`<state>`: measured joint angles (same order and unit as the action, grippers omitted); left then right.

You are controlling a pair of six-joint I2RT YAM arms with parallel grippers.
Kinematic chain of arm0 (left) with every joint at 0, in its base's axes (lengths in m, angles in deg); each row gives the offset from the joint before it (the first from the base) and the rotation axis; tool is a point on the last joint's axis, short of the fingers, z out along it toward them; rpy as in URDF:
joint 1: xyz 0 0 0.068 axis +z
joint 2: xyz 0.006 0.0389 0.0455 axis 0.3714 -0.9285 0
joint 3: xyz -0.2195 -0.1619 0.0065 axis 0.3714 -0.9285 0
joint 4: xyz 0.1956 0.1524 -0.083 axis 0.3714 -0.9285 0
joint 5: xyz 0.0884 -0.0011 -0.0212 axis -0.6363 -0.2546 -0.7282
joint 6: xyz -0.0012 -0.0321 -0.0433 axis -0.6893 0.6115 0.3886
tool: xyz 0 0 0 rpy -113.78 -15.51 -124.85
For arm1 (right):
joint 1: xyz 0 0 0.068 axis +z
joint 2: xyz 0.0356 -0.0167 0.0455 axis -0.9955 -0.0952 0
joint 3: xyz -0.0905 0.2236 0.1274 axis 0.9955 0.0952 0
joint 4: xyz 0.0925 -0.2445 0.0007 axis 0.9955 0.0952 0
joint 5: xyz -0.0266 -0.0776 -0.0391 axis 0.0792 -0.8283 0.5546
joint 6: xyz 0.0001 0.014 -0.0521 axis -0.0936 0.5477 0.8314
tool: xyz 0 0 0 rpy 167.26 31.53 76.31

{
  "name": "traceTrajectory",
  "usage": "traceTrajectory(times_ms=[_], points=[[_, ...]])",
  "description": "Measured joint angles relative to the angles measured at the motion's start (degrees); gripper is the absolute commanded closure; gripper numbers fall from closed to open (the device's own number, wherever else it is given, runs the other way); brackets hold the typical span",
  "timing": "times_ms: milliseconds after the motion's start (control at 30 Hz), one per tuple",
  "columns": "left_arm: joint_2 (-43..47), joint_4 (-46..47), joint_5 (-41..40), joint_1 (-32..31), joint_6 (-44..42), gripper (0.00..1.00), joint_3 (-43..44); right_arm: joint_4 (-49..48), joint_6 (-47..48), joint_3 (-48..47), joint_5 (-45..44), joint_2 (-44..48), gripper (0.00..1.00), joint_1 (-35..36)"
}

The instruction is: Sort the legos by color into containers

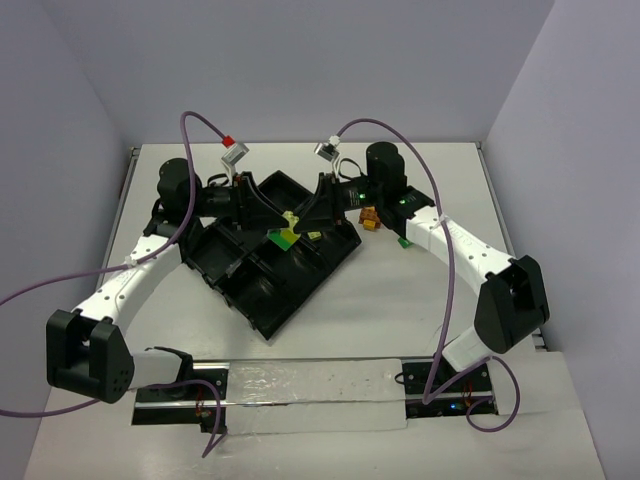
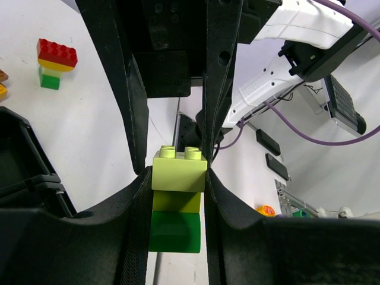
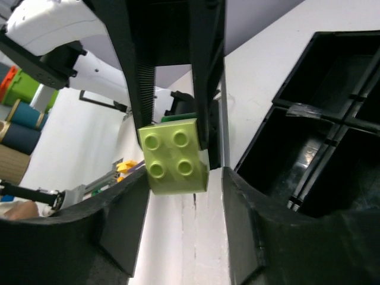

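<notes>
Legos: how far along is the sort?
Done: one yellow-green brick shows in the tray. In hand: left gripper clamps a pale-and-green stack; right gripper flanks its top, jaws open. Left: splitting it, plus loose bricks beside the tray.

Entry, right wrist camera:
- Pale yellow-green lego [image 3: 173,155]: four studs face you at centre, between your right hand [image 3: 185,173] fingertips. You cannot confirm contact.
- Left hand [image 3: 173,139]: enters from 12 o'clock, fingers flanking the lego.
- Black tray [image 3: 323,116]: open compartments at 3 o'clock, on the white tabletop [image 3: 258,77].
</notes>
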<state>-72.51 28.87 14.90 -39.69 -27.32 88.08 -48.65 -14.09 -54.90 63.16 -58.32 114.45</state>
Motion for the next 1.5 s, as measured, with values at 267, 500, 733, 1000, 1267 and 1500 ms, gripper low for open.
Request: traceTrajectory(times_ms=[267,500,733,1000,1267,1500], points=[[0.0,0.0,0.06,0.0,-0.09,1.0,0.0,-2.36,-0.82,0.1,2.1,0.0,0.78,0.41],[0.0,-0.07,0.27,0.0,-0.02,0.79,0.01,-2.57,-0.92,0.2,2.22,0.0,1.0,0.59],[-0.02,-1.26,-0.12,-0.12,-1.1,0.01,1.8,-1.67,-0.62,0.69,0.64,0.02,1.0,1.07],[-0.02,-2.65,-1.35,-0.11,-3.09,0.01,3.23,0.22,0.03,2.26,-1.76,0.02,1.0,1.18],[3.25,-12.78,-8.48,9.05,-8.63,0.01,4.25,2.11,0.47,4.96,-5.88,2.45,1.0,-2.09],[7.02,-1.04,-8.51,11.52,1.62,0.01,-6.39,2.06,-0.24,6.21,-7.53,5.26,1.0,-6.8]])
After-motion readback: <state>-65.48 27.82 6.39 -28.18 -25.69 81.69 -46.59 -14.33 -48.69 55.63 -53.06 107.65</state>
